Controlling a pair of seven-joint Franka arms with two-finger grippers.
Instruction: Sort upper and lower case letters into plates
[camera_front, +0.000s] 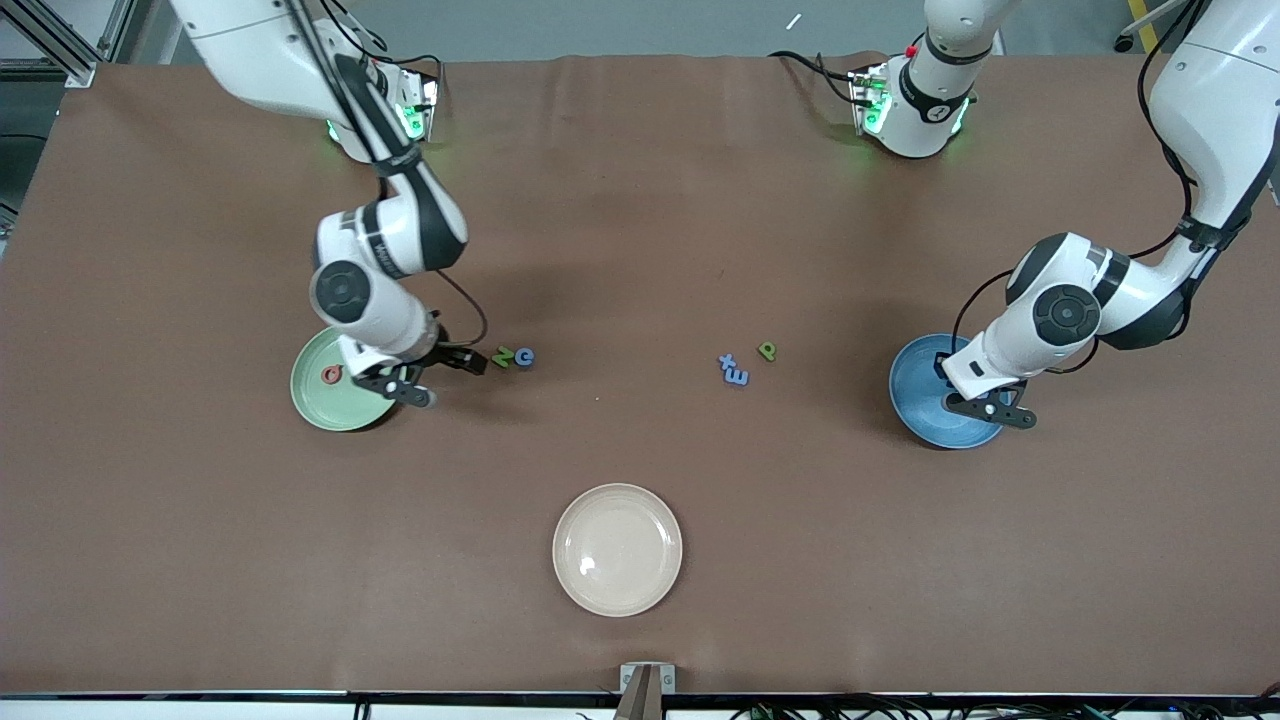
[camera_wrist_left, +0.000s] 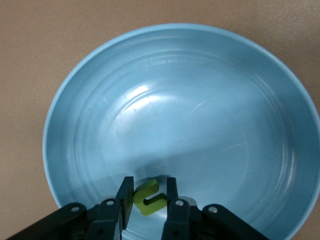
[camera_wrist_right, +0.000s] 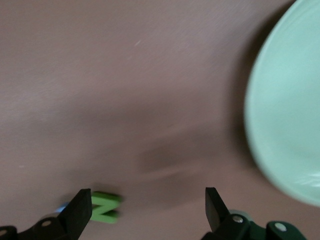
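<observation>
Sorting underway: left claw (camera_wrist_left: 146, 200) clamps a green letter (camera_wrist_left: 148, 196) over the blue plate (camera_front: 915, 385); right claw (camera_wrist_right: 145, 210), apart, nears N (camera_wrist_right: 106, 207); green plate (camera_front: 312, 400) holds one letter (camera_front: 331, 374); three remain at desk (camera_front: 640, 250) center, twelve o'clock of the beige plate (camera_front: 617, 549).

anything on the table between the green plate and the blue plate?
Yes, front view: a green N and blue G beside the green plate; a blue x, blue E, green P nearer the blue plate.

Letter pieces only, no printed labels readable. Green N (camera_front: 502, 357) and blue G (camera_front: 524, 357) lie on the table just beside my right gripper. Blue E (camera_front: 737, 377) with a small blue plus-shaped piece (camera_front: 726, 361), green P (camera_front: 767, 351) nearby. Red piece (camera_front: 331, 374) in the pale green plate (camera_front: 320, 400), letter unclear.
</observation>
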